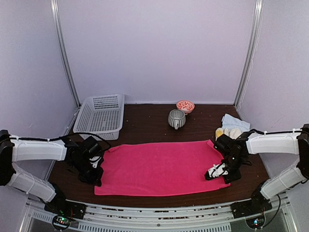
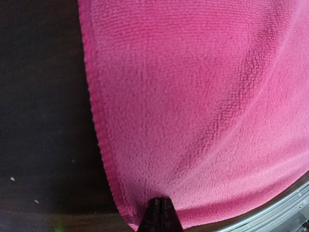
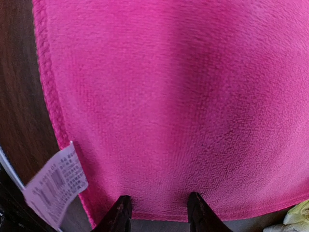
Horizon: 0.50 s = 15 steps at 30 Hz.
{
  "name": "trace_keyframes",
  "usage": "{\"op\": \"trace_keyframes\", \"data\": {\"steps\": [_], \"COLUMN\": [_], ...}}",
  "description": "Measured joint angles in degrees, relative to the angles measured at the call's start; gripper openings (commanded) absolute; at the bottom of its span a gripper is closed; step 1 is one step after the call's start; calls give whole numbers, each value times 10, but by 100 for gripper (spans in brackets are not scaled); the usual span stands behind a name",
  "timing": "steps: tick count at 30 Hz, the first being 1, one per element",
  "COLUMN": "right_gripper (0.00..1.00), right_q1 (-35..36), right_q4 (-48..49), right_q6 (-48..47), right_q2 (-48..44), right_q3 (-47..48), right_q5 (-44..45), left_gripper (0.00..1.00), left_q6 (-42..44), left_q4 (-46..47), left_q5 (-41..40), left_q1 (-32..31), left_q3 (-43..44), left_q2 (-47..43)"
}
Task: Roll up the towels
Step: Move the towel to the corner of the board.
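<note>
Pink towel (image 1: 159, 166), flat on desk (image 1: 145, 121): my left fingers (image 2: 159, 218) together at lower-left corner, perhaps pinching it; right fingers (image 3: 120, 215) apart astride lower-right edge, to start rolling.

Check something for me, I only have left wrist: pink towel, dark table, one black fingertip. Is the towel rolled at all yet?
Observer: No. Top view shows the pink towel spread flat across the table, no roll started.
Operator: Where's the other arm working?
Observer: The right gripper is at the towel's near right corner, fingers apart over the hem, beside a white care tag.
Operator: Anything else queued?
Observer: A small pile of other towels, yellow, cream and pale blue, sits at the table's right edge, beyond the right arm.
</note>
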Motion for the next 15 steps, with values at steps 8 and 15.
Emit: {"op": "trace_keyframes", "data": {"steps": [8, 15], "right_gripper": [42, 44], "right_q1": [101, 114], "right_q4": [-22, -79], "right_q6": [13, 43], "right_q2": [-27, -26], "right_q3": [-21, 12], "right_q5": [17, 15], "left_gripper": [0, 7], "left_q6": [-29, -21], "left_q4": [-67, -151], "left_q5": [-2, -32], "left_q1": [-12, -20], "left_q3": [-14, 45], "left_q2": [-39, -43]}}
